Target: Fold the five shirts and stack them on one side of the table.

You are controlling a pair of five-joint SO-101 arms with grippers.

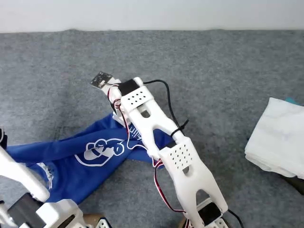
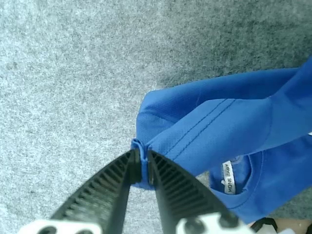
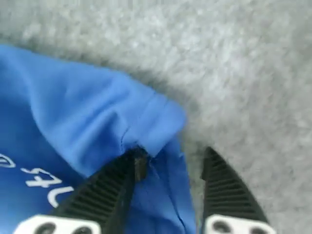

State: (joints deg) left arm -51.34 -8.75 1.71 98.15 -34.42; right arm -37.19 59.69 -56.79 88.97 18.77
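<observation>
A blue shirt (image 1: 71,161) with a white print lies crumpled and stretched across the grey table, from the left edge toward the middle. My left gripper (image 2: 140,158) is shut on a folded edge of the blue shirt (image 2: 214,126), near the collar with its white label (image 2: 228,176). My right arm (image 1: 156,128) stretches over the shirt's far end. There my right gripper (image 3: 174,156) stands open, one finger on a corner of the blue shirt (image 3: 73,112), the other over bare carpet.
A stack of folded white cloth (image 1: 280,135) lies at the table's right edge, with something dark under it. Grey carpet (image 1: 213,66) covers the table. A white wall runs along the far edge.
</observation>
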